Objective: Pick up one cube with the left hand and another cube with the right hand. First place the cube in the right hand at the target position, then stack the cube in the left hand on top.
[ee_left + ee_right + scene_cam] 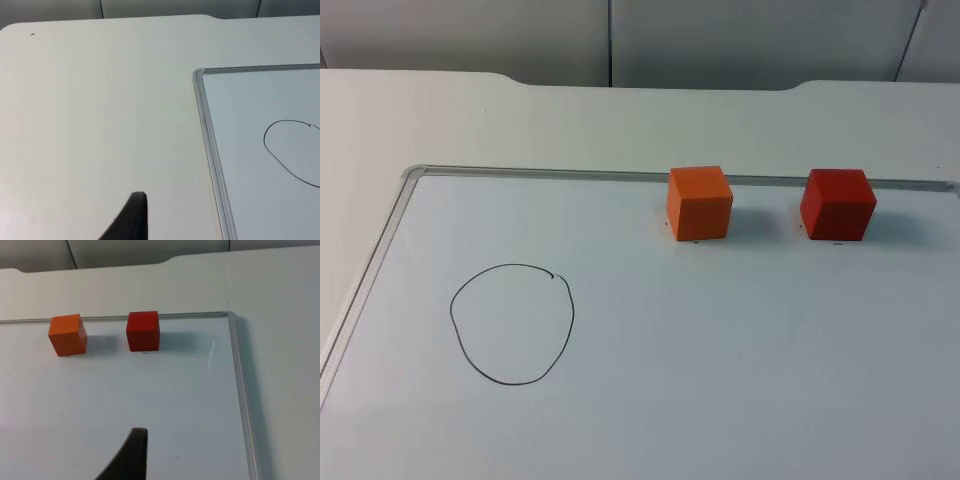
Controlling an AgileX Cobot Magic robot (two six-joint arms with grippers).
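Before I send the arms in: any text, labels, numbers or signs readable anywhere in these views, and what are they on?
No readable words, labels, brands or numbers in these views.
Orange cube: plain faces, no print.
Red cube: plain faces, no print.
Whiteboard: one hand-drawn black circle, not a letter or number; a tiny dark mark in front of each cube, too small to read.
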